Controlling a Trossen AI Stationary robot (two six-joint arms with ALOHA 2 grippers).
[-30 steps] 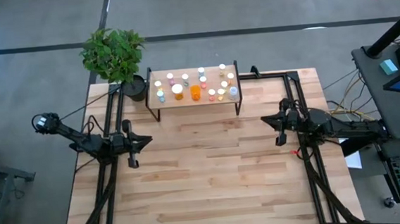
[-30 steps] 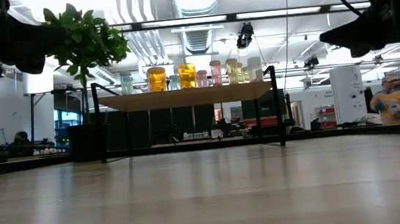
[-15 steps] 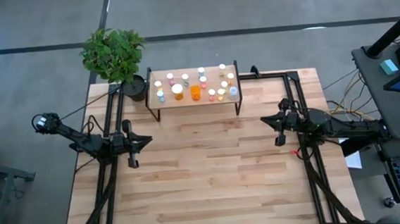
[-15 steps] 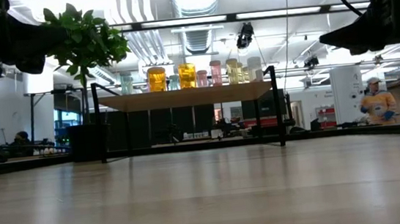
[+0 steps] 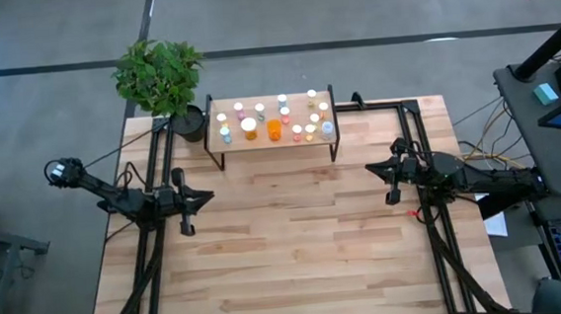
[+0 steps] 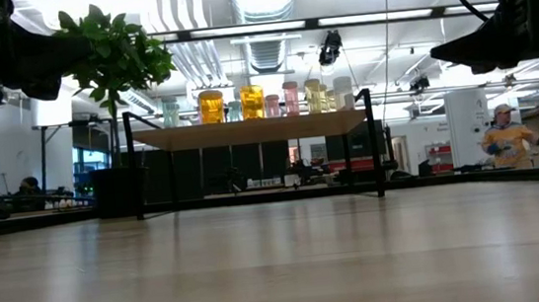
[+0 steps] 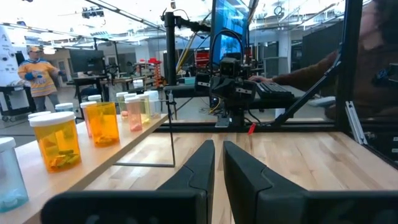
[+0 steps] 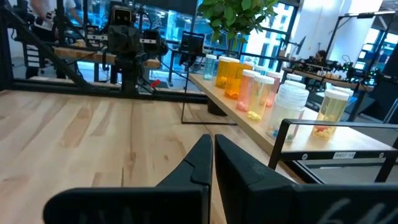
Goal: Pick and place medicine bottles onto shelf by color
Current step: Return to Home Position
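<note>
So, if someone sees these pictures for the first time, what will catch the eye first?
Probably the medicine bottles, a bright cluster of pale caps with an orange bottle among them, standing on the small shelf at the far edge of the table. Next comes the leafy plant beside the shelf's left end. The left claw and right claw hang shut and empty at the table's two sides.

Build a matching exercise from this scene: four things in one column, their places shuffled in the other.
1. medicine bottles
2. plant
3. left gripper
4. right gripper

A. over the right side of the table
B. on the shelf
C. at the table's far left corner, beside the shelf
D. over the table's left side

Pairs: 1-B, 2-C, 3-D, 4-A
</note>
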